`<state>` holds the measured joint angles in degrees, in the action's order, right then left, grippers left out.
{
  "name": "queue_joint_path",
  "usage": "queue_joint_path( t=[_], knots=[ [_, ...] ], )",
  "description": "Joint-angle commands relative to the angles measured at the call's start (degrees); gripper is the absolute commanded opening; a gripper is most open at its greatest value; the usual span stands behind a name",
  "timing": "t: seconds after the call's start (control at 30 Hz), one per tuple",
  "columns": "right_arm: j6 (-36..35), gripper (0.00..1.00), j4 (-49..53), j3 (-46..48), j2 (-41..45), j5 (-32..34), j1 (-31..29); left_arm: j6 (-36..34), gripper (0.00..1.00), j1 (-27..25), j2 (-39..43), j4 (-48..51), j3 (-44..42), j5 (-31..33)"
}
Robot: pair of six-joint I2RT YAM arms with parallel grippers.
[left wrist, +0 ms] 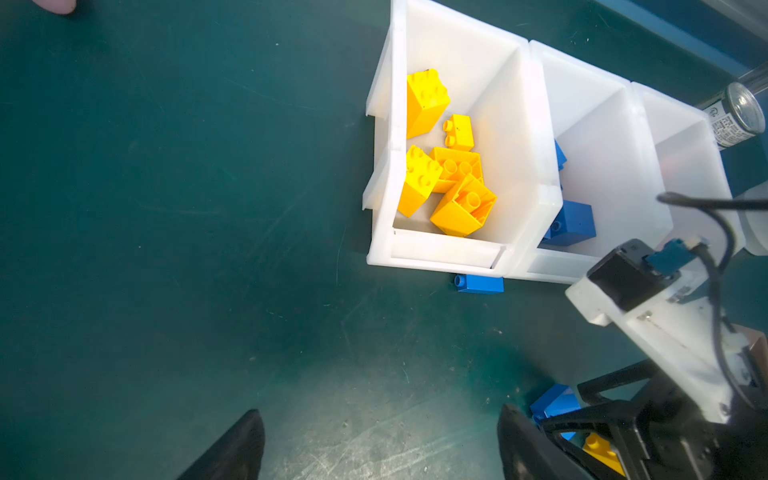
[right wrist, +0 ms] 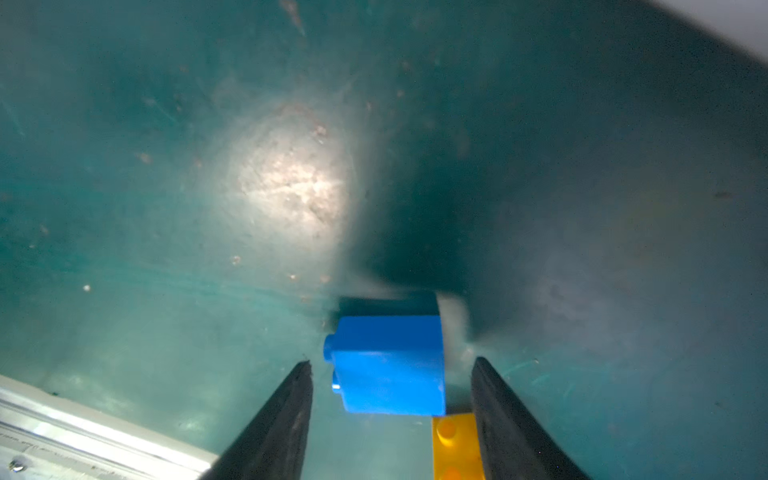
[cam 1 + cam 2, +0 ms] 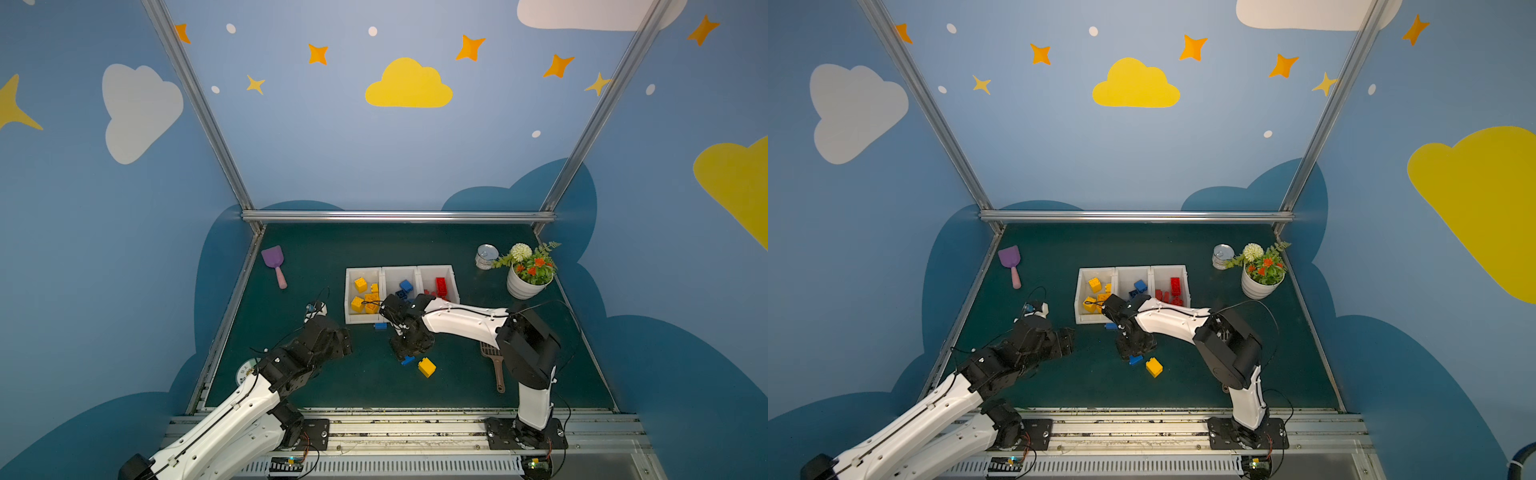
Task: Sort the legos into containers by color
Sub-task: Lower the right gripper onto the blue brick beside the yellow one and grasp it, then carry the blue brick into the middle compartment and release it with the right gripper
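Up close, at the front edge of the dark green tabletop (image 3: 374, 386), two white-and-black robot arms (image 3: 457, 320) rose from a metal rail (image 3: 415, 428). The left fingers (image 1: 241, 449) were spread wide and held nothing. They hovered over bare mat short of the containers, seemingly parked out of the other arm's way.

A little further in, the arm on the right bent sharply down. The right fingers (image 2: 282, 424) stood on either side of a loose blue brick (image 2: 388, 365), which lay on its side with studs facing sideways. They were partly open, with a gap showing on each side, so the brick looked straddled but not yet gripped. The step in hand was probably closing on it. A yellow brick (image 3: 427, 367) lay just beside it, close to one finger, and might get nudged.

Beyond them, a second blue brick (image 3: 380, 326) lay against the front wall of the containers (image 3: 348, 291), three joined white bins in a row. The bin on the left arm's side held yellow bricks (image 3: 360, 285), the middle one blue bricks (image 3: 406, 285) and the last red bricks (image 3: 441, 286). The sorting looked nearly done, with three pieces outstanding.

Furthest back were a purple scoop (image 3: 274, 259), a metal tin (image 3: 486, 255) and a potted plant (image 3: 525, 284).
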<state>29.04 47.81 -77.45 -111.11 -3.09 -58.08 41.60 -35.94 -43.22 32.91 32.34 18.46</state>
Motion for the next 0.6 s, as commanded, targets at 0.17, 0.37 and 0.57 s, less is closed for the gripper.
queue_joint_path(
  t=[0.17, 0.37, 0.57],
  knots=[
    [-0.2, 0.57, 2.3, -1.4, -2.6, 0.4, -1.0, 0.3, 0.88, 0.4, -0.4, -0.2, -0.8, -0.7],
    [0.1, 0.47, 2.2, -1.3, -3.0, 0.6, -1.0, 0.4, 0.88, 0.5, -0.3, -0.2, -0.8, -0.8],
    [-0.1, 0.37, 1.7, -1.6, -3.4, 0.2, -1.0, 0.2, 0.88, 0.6, -0.1, 0.1, -0.5, -0.9]
  ],
)
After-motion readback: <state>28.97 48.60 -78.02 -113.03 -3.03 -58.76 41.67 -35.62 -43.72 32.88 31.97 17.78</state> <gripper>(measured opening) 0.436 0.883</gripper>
